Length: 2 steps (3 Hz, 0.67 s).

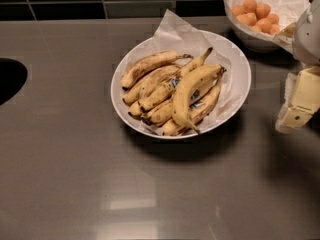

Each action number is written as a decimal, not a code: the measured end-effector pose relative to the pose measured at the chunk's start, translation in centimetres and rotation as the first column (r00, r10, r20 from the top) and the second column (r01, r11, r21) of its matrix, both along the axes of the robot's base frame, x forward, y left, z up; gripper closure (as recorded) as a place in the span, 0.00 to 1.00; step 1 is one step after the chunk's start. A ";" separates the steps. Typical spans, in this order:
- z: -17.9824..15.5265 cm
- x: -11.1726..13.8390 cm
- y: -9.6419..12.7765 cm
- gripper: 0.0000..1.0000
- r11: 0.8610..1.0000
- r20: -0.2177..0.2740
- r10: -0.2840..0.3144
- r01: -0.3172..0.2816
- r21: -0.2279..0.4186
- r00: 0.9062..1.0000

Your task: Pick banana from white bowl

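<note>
We find the banana (183,100) lying in the white bowl (116,91), uppermost on a heap of smaller, browner bananas (150,65) and curving from the bowl's right side down to its near rim. The bowl stands mid-counter (75,159) lined with crinkled paper (172,26). The gripper (299,102) hangs at the right edge of the view, well apart from the bowl and carrying nothing. We cannot tell whether it is spread or pressed together.

We judge the task to be at the approach stage, with no grasp begun. The next move calls for travel leftward over the rim, a descent onto the banana's mid-length, and a hold that spares its neighbours.
</note>
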<state>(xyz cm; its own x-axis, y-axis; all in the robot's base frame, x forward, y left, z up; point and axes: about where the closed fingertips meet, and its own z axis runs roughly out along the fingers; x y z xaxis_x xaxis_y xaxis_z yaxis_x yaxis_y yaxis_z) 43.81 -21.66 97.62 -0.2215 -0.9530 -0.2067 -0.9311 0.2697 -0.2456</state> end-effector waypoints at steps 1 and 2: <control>0.0 0.0 0.0 0.00 1.000 0.000 0.000 0.000 0.000 1.000; 0.0 0.2 5.4 0.00 0.983 -0.028 0.185 -0.184 0.010 0.982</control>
<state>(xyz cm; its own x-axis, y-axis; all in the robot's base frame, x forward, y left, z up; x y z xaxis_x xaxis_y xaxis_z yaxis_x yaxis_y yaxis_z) 44.05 -16.23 97.67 -0.0480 -0.9764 -0.2104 -0.9717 0.0945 -0.2167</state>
